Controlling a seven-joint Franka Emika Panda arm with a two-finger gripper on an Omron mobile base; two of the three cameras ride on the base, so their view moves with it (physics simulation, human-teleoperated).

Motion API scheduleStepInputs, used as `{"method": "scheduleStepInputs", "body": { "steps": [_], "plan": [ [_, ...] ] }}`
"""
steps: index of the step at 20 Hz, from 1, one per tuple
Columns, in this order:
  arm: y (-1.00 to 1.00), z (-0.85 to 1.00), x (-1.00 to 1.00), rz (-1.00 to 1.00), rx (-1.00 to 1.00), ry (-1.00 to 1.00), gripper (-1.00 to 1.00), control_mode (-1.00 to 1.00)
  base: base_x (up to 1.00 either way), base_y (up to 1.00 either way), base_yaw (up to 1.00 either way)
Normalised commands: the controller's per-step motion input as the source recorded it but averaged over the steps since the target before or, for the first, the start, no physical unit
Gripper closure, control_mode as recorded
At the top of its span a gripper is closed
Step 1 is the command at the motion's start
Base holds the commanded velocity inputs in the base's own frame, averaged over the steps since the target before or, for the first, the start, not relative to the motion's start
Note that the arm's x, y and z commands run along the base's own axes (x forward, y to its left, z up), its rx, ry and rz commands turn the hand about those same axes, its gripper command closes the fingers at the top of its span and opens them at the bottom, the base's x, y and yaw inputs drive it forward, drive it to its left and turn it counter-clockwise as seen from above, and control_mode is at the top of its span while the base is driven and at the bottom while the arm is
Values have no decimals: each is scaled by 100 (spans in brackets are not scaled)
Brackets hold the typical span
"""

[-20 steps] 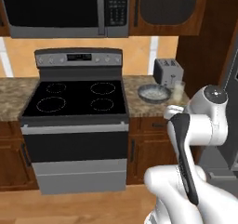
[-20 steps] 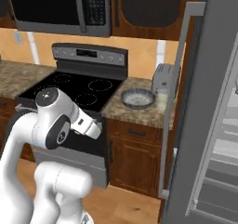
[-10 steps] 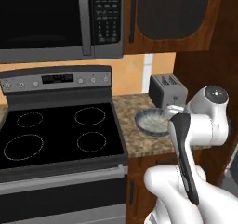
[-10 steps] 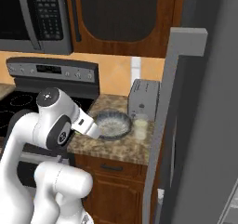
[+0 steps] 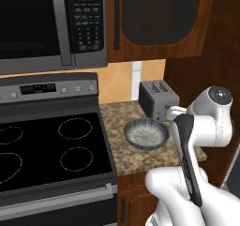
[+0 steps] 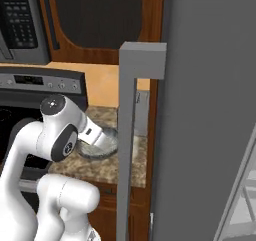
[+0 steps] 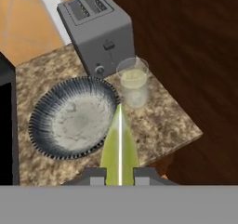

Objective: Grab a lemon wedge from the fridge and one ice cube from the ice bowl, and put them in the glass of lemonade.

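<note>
The gripper is pinched tight on the lemon wedge, a pale yellow-green sliver that stands up between the two dark finger tips with its point toward the counter, seen in the hand view over the near rim of the ice bowl. The bowl, wide, shallow and blue-grey with ribbed walls, sits on the speckled granite counter; its inside is a mottled whitish surface in which separate cubes cannot be made out. Just beside it stands the glass of lemonade, a small clear tumbler holding pale yellowish liquid partway up its wall, upright and close to the front of the grey two-slot toaster. Glass and bowl are near each other but apart.

From the left base view, the bowl lies between the black glass-top stove and the arm's white elbow, with the toaster behind it and a microwave overhead. In the right base view, the fridge takes up the right side, its open door's grey handle standing upright in front of the counter and hiding part of the toaster.
</note>
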Motion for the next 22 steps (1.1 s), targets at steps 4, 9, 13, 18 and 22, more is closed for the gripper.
{"method": "scheduleStepInputs", "body": {
  "steps": [4, 9, 13, 18, 22],
  "plan": [
    [0, 0, 0, 0, 0, 0, 100, 100, 66, -40, 0],
    [-38, -1, 59, 7, 6, 5, 100, -100, 37, -11, 1],
    [-38, -5, 100, 2, 5, 13, 100, -100, 0, 0, 0],
    [-10, -26, 91, -4, -4, 3, 100, -100, 0, 0, 0],
    [-24, -37, 77, -8, -5, 5, 100, -100, 0, 0, 0]
  ]
}}
